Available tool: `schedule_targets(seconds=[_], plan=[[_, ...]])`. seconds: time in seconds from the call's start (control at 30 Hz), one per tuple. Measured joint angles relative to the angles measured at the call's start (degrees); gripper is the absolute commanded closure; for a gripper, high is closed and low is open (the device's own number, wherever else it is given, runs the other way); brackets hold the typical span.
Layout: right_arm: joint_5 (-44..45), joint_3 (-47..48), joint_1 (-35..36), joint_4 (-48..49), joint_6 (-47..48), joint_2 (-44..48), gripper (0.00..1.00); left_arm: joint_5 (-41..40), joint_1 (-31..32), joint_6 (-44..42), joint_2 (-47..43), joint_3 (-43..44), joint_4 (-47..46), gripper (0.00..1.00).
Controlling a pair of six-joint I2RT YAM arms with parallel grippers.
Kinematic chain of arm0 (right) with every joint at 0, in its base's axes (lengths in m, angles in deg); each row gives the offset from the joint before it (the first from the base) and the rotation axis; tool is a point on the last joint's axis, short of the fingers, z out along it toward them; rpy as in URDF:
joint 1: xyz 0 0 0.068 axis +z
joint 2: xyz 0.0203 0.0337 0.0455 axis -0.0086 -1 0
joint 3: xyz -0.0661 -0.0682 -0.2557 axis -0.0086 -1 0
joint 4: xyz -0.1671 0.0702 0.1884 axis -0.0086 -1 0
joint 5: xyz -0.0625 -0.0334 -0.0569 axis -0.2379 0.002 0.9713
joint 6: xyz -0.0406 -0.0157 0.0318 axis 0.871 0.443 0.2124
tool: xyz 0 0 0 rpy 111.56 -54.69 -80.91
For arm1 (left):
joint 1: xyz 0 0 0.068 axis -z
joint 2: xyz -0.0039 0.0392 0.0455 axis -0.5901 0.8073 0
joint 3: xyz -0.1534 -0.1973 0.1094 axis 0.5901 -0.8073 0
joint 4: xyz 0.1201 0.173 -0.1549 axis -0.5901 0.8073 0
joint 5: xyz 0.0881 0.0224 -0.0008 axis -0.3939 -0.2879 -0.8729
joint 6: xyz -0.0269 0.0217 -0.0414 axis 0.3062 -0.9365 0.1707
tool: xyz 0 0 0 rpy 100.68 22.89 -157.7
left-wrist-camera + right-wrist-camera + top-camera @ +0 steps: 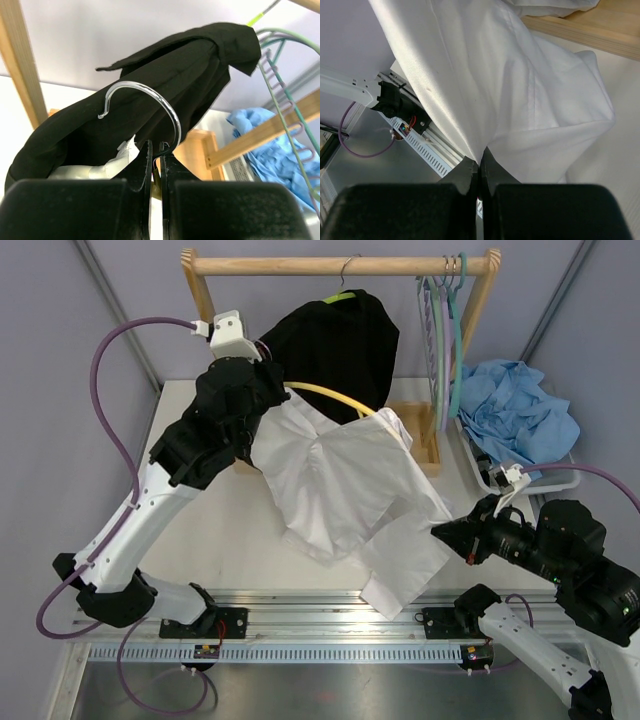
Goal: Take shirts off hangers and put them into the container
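From where I stand, the left gripper [156,152] is closed tight on the metal hook [169,109] of the yellow hanger [330,393]. It holds the hanger just in front of the wooden rack [340,264], at about 11 o'clock. I think it holds the hanger up and off the rod so that the white shirt [340,480] can be pulled free. The shirt spreads from the hanger down over the table [200,530], toward 5 o'clock. The right gripper [479,167] is also closed, pinching a fold at the lower edge of this shirt, so the cloth is stretched between the two grippers. The left arm rises from its base at 7 o'clock, bends at the elbow and reaches up and far. The right arm is folded low at 4 o'clock, with its forearm pointing toward 9 o'clock. The black shirt [335,340] hangs on the lime green hanger [340,298] at 12 o'clock and is not touched. The spare hangers [445,330] hang at the rod's right end. The container [555,483] waits at 2 o'clock with a light blue garment [515,410] piled in it. In my judgement, the right arm must pull toward the container to slip the shirt off.
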State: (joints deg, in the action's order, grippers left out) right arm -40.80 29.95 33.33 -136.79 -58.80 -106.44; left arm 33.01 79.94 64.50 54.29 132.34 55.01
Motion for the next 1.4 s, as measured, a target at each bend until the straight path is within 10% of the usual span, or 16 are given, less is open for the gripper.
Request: schedule_targets(seconds=[0.03,0.13,0.27,1.4], plan=[[-0.1,0.0,0.0,-0.2,0.0,0.0,1.0,1.3,-0.3,0.4,-0.4,-0.6,0.0,1.0],[-0.4,0.1,0.0,-2.2,0.1,0.0,0.47,2.0,-0.5,1.3,-2.5,-5.2,-1.5,1.0],[-1.1,1.0,0.0,-7.0,0.9,0.6,0.28,-0.9,1.0,1.6,-5.6,-12.7,-3.9,1.0],[-5.4,-0.3,0.0,-1.9,1.6,-2.6,0.57,-1.8,16.2,10.9,2.0,-15.5,1.9,1.0]])
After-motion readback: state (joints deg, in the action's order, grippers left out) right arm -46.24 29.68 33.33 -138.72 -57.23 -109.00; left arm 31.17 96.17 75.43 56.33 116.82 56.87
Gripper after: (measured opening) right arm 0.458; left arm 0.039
